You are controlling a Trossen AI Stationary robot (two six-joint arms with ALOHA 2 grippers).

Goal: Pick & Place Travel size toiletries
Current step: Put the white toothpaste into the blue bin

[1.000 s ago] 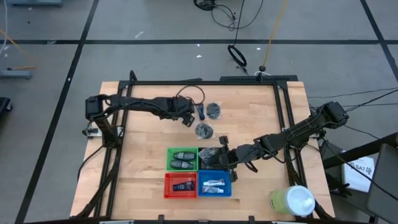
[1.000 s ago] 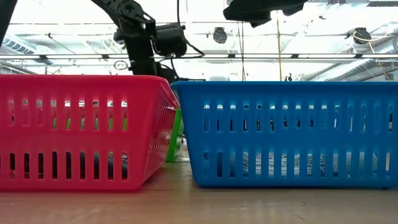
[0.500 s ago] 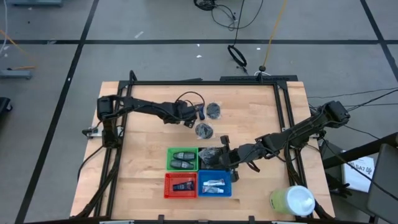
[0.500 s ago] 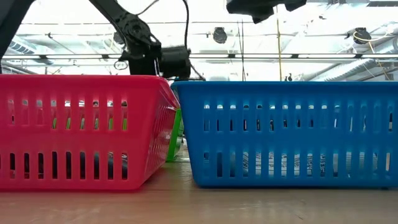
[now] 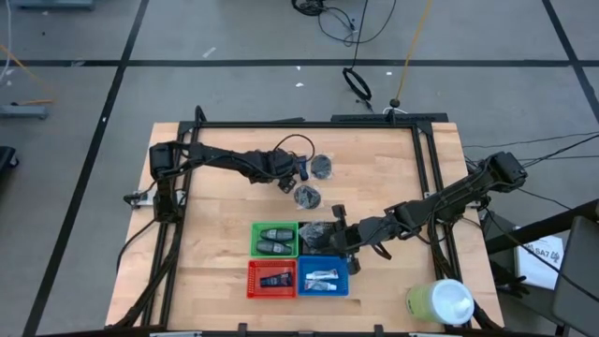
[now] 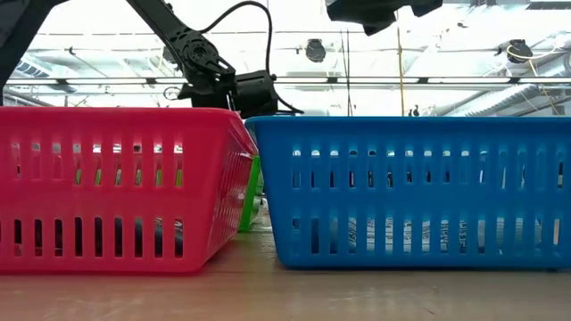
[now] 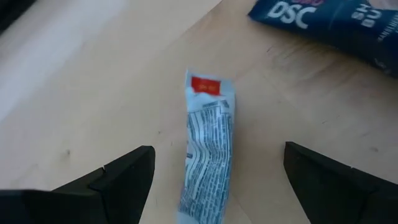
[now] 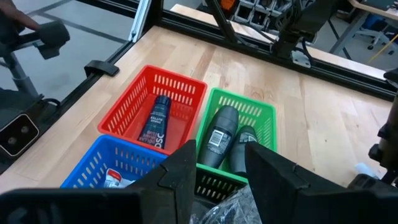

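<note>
My left gripper (image 7: 219,150) is open and low over the table's far middle (image 5: 288,177). Its fingers stand on either side of a white-and-blue tube (image 7: 208,124) that lies flat on the wood, and they touch nothing. A dark blue tube (image 7: 329,25) lies just beyond it (image 5: 304,169). Two dark mesh puffs (image 5: 322,167) (image 5: 307,196) rest on the table nearby. My right gripper (image 8: 221,149) hangs high over the trays (image 5: 329,234), part open and empty above a third mesh puff (image 8: 230,202). My right gripper has nothing between its two fingers (image 8: 186,168), coming from above at a slant. The puff's glossy mesh (image 8: 233,198) shows only below the fingers. The fingers do not touch the puff. The puff lies in the black tray.
The green tray (image 5: 275,227) holds two dark grey ovals (image 8: 217,134). The red tray (image 5: 251,278) holds a dark blue tube (image 8: 154,118), and the blue tray (image 5: 323,289) holds two white-and-blue tubes. A pale green cylinder (image 5: 440,301) stands at the near right corner. Bare wood lies left of the trays.
My left gripper has moved toward the table's right and come lower, closing in on the white-and-blue tube. My right gripper has kept still over the trays.
</note>
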